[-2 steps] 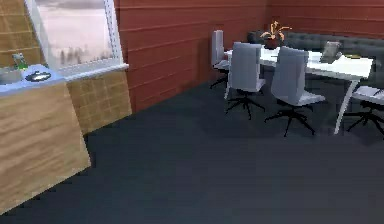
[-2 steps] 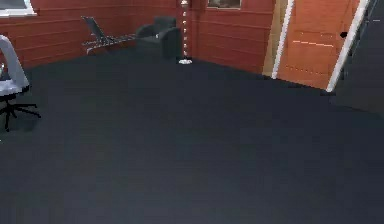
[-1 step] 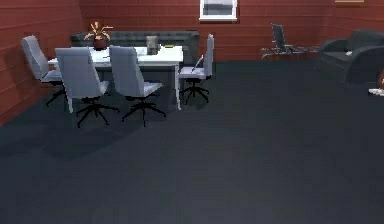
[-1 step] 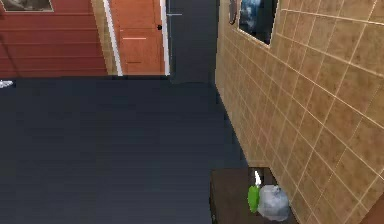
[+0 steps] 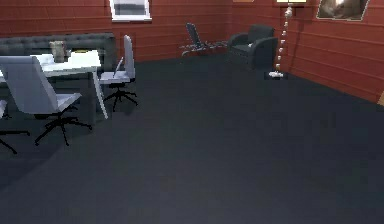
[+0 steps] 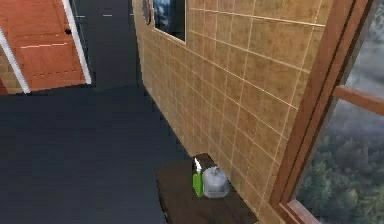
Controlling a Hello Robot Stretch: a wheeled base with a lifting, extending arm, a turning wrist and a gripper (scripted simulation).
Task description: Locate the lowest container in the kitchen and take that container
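Note:
A low dark brown stand [image 6: 185,190] sits by the tan tiled wall [image 6: 230,90] at the bottom of the arm side view. On it rest a green bottle-like thing [image 6: 197,181] and a rounded grey-white thing [image 6: 214,181]; I cannot tell what they are. On the white table [image 5: 75,66] at the forward view's left stands a small brownish thing [image 5: 57,47] among light items.
Grey office chairs [image 5: 42,95] [image 5: 122,72] surround the table, with a dark sofa [image 5: 55,43] behind. A black armchair [image 5: 253,45], a folding chair [image 5: 196,39] and a floor lamp [image 5: 283,40] line the red wall. Dark floor spreads ahead. An orange door [image 6: 40,40] and window frame [image 6: 325,110] show sideways.

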